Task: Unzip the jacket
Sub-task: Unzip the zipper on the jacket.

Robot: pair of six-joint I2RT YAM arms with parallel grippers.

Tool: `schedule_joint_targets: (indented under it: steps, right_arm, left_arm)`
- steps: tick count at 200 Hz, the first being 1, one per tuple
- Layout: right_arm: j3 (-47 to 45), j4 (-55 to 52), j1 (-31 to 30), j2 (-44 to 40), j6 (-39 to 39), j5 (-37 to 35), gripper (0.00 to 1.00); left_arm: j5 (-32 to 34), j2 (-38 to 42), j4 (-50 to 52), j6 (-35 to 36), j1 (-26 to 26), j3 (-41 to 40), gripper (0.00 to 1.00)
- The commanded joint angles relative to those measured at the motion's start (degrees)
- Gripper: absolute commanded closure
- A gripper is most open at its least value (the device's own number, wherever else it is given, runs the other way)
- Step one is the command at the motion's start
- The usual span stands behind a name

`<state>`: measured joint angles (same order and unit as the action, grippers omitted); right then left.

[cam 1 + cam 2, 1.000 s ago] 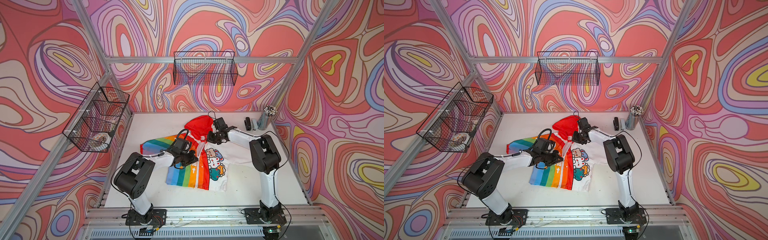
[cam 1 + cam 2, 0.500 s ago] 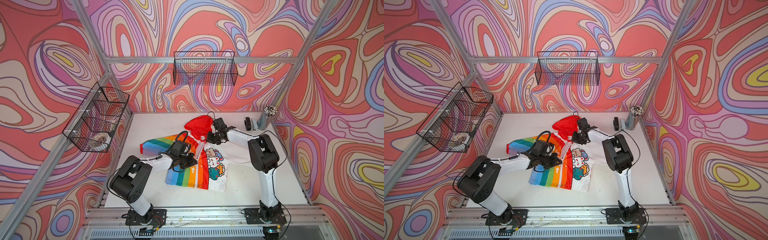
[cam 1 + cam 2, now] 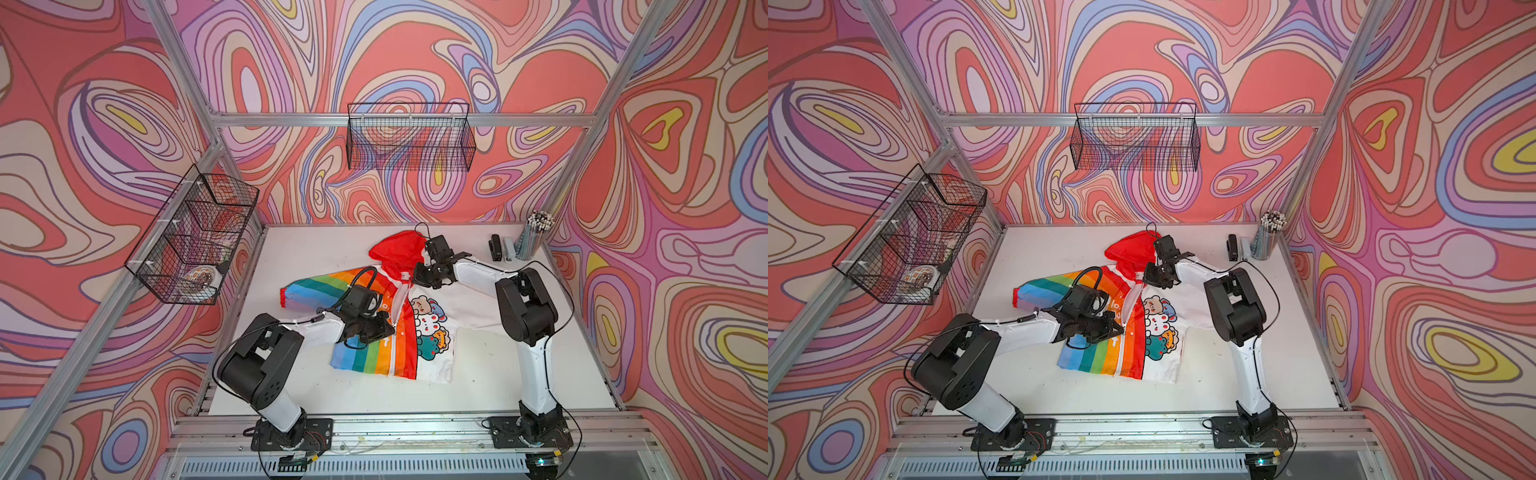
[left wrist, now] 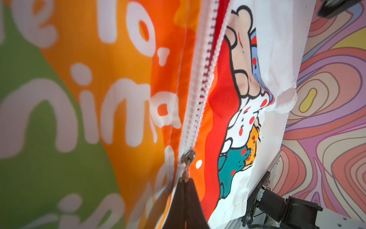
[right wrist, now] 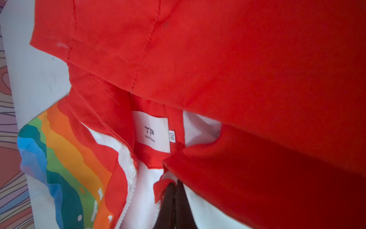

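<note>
Vs 1 s ago, L gripper (image 4: pixel 185 181) sits slightly nearer the hem, clamped on zipper pull (image 4: pixel 186 171). R gripper (image 5: pixel 174 185) pinches collar (image 5: pixel 159 187) (red edge). Jacket (image 3: pixel 374 353) lies flat mid-table (image 3: pixel 311 257), long axis front-to-back, hood (image 3: pixel 397 249) toward back wall.

One jacket (image 3: pixel 365 357) is counted on one white table (image 3: pixel 316 249). Two robot arms are seen: a left arm (image 3: pixel 307 328) and a right arm (image 3: pixel 478 274). Two wire baskets are hung on the walls: a far basket (image 3: pixel 409 141) and a left basket (image 3: pixel 191 241). At the far right, one pencil cup (image 3: pixel 530 245) and one black stapler (image 3: pixel 494 248) are found.
</note>
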<state>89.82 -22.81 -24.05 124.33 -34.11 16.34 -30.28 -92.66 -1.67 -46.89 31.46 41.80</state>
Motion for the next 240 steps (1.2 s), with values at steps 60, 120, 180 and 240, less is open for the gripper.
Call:
schedule_joint_targets:
  steps: [60, 120, 180, 240]
  right_arm:
    - [2.0, 0.7, 0.7, 1.7, 0.5, -1.0, 1.00]
    - [2.3, 0.6, 0.7, 1.9, 0.4, -1.0, 1.00]
    - [2.6, 0.5, 0.8, 1.8, 0.4, -1.2, 1.00]
    - [3.2, 0.5, 0.8, 2.0, 0.3, -1.1, 1.00]
  left_arm:
    - [-1.6, 2.7, 2.5, 1.0, 1.5, -2.6, 1.00]
    - [-1.1, 4.9, 5.5, 2.4, 1.9, -3.6, 1.00]
    - [-0.6, 5.1, 6.2, 2.6, 3.5, -4.5, 1.00]
    - [0.2, 6.7, 7.0, 1.9, 5.2, -6.2, 1.00]
